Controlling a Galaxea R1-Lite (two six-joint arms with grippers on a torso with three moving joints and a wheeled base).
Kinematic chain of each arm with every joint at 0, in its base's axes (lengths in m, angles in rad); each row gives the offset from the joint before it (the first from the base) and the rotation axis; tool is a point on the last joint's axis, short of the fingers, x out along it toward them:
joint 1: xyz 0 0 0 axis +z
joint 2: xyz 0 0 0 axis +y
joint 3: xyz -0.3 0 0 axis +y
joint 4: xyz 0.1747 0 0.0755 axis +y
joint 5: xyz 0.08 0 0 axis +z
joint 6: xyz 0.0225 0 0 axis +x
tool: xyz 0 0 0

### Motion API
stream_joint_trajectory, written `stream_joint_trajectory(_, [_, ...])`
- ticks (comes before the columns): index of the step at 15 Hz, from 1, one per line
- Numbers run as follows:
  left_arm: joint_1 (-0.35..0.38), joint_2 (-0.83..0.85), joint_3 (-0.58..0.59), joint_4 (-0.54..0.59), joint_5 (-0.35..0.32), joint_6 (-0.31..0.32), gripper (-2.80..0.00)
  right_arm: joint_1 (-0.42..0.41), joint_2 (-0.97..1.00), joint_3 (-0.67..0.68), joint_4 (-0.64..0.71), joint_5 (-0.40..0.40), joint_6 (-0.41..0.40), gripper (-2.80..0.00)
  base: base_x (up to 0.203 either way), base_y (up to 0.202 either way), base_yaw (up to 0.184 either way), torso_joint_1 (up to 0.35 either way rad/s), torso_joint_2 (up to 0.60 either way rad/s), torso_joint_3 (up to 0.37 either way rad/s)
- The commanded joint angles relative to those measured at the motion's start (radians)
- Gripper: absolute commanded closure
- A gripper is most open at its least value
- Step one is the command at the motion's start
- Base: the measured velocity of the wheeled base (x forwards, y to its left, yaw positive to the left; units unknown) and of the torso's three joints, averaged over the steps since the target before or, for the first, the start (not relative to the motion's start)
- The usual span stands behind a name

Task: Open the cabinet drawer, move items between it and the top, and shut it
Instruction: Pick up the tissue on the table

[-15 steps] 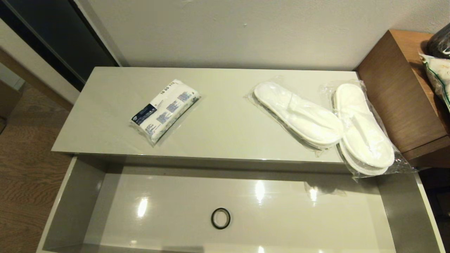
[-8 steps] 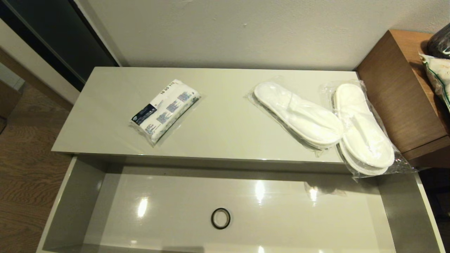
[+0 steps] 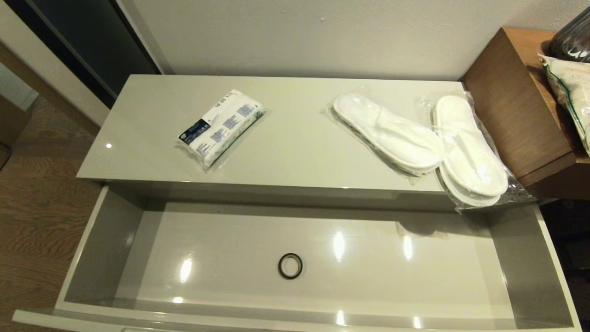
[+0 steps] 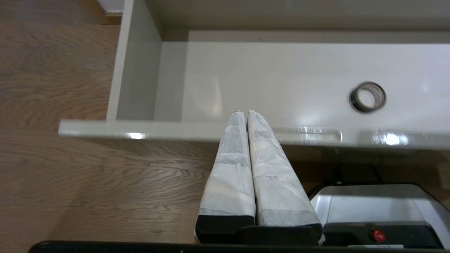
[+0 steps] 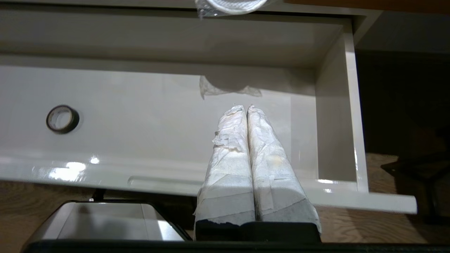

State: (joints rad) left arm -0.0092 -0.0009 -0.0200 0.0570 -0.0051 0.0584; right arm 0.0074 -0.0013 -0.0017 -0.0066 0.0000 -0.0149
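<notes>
A: Since the wide, shallow, glossy grey-beige cabinet drawer (image 3: pixel 295 240) stands pulled fully out, I judge the opening done. What is left?

B: Moving the items, then closing. The flat white packet with blue-black print (image 3: pixel 220 127) and two pairs of white slippers in clear plastic bags (image 3: pixel 387 133) (image 3: pixel 468 152) all lie on the long glossy cream-beige cabinet top (image 3: pixel 286 152), the right pair overhanging its front edge. Only a small black ring (image 3: pixel 290 266) lies inside the drawer.

A: And the arms?

B: Both are low in front of the drawer, outside the head view. The left gripper (image 4: pixel 244 112) and right gripper (image 5: pixel 245 107) each have their taped fingers pressed together, holding nothing.

A: The room?

B: A pale wall behind, wood-grain floor (image 3: pixel 32 203) to the left, and a taller brown wooden desk (image 3: pixel 516 101) touching the cabinet's right end.
</notes>
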Motion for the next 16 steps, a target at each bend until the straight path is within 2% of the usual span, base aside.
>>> stream_joint_trajectory(1, [0.0, 0.002, 0.001, 0.0, 0.001, 0.0, 0.0, 0.0, -0.001, 0.0, 0.0, 0.0, 0.0, 0.0, -0.105, 0.0, -0.003, 0.002, 0.0, 0.003])
stream_joint_trajectory(16, [-0.002, 0.002, 0.002, -0.002, 0.002, -0.003, 0.0, 0.0, -0.002, 0.0, 0.0, 0.0, 0.0, 0.0, 0.0, 0.0, 0.0, 0.0, 0.0, 0.0])
